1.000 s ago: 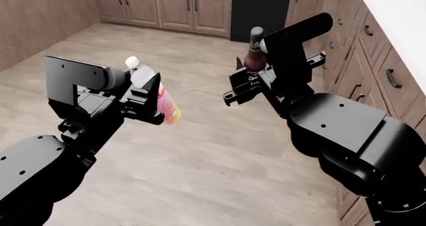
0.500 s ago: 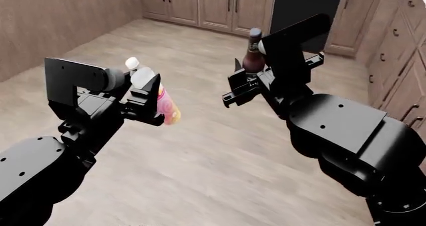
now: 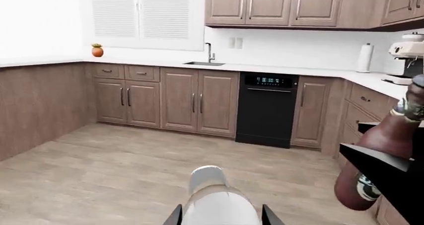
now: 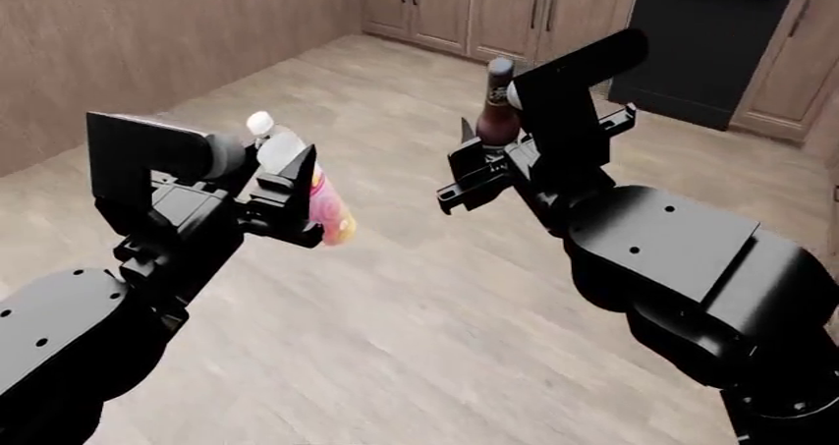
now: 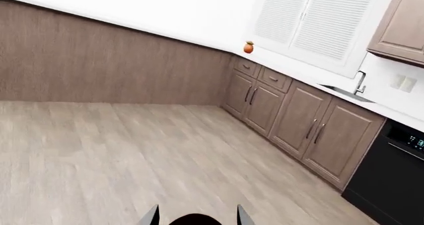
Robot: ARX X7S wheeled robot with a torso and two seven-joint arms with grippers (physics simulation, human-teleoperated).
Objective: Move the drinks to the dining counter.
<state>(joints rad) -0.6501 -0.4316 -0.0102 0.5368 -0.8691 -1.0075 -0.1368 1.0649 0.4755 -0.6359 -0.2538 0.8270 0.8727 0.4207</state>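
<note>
Step in hand: both drinks were being carried across the kitchen floor (image 4: 433, 307) toward the dining counter, or so it was judged.
How to do it well: the bottles should be kept up straight and high, and the turn should be made slowly so nothing is bumped or dropped. The two arms should be kept apart so the bottles are not knocked together.
Left gripper (image 4: 291, 201): it was clamped on the pink bottle (image 4: 328, 207), with a finger on each side.
Right gripper (image 4: 488, 165): it was clamped on the beer bottle (image 4: 496, 111), around its body.
Pink bottle, place: it was held in the air over the floor, at the left in the head view, and it was tipped a little.
Pink bottle, look: a white cap (image 3: 207, 178) was seen on top, and pink and yellow were seen lower down. It was slim.
Beer bottle, place: it was held up in the air, well apart from the pink bottle, and it was clearly tipped.
Beer bottle, look: dark brown glass was seen, with a long thin neck and a label near the top. In the left wrist view its round body (image 3: 378, 155) was seen just beside the gripper.
Dining counter (image 5: 99, 68): a white top over plain brown wood sides was seen far off in the right wrist view. It was judged to be the goal, and nothing had been set on it yet.
</note>
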